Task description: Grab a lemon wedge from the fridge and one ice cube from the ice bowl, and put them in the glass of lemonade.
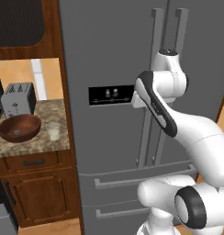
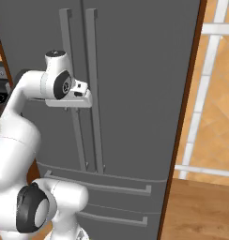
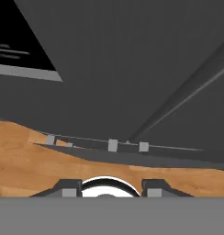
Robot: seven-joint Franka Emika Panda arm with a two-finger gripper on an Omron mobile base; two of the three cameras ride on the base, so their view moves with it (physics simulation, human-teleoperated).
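We see jaws (image 3: 108, 189) part open, empty, close before shut fridge (image 1: 109, 55) handles (image 2: 90, 93); open floor (image 2: 201, 206) rightward.

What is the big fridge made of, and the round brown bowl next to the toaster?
The fridge looks like brushed grey steel: flat, dull, even colour. The bowl looks like polished wood: reddish-brown with a soft shine, though the rendering leaves that open.

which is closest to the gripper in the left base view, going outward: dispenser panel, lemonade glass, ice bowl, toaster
Measured from the gripper, held against the fridge doors:
1. dispenser panel, just to its left on the fridge door
2. glass of lemonade, on the counter near the fridge side
3. ice bowl and toaster, further left; too close to call
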